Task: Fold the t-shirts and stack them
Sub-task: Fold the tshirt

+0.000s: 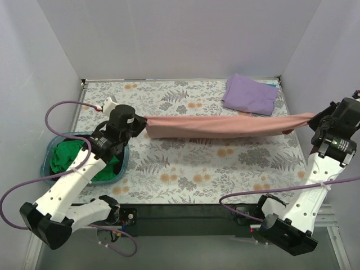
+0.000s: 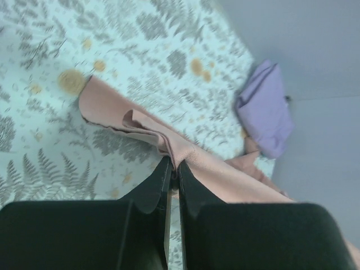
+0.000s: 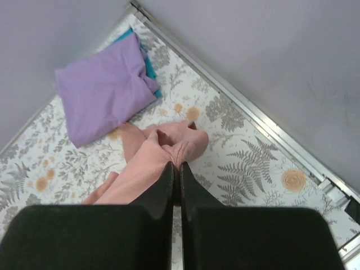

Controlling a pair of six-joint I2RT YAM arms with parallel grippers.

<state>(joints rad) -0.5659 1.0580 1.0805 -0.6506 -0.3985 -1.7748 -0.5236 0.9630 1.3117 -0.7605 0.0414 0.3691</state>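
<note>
A dusty-pink soft cloth t-shirt (image 1: 225, 125) is drawn out into a long, narrow band across the far half of the surface (image 1: 185, 169), which wears a pale covering printed with grey ferns and orange blossoms. The band runs nearly straight from left to right with soft lengthwise creases; whether its underside touches the covering cannot be told. The left tool (image 1: 139, 125), two smooth black tapered fingers, is pinched narrow on one end of the pink t-shirt, where the fabric bunches into small gathered folds and a loose flap hangs past the tips. The right tool (image 1: 315, 119), of the same black wedge shape, is clamped on the opposite end, the cloth crumpled into a rounded knot just beyond its fingertips. Near the far right corner lies a lavender-purple cloth t-shirt (image 1: 250, 94), folded into a flat, roughly square packet with a matte weave, just beside the stretched pink band. At the left edge a teal plastic basket (image 1: 45, 160) with a rounded rim holds a bright green t-shirt (image 1: 70, 160), heaped in loose, rumpled folds beneath the left arm.
</note>
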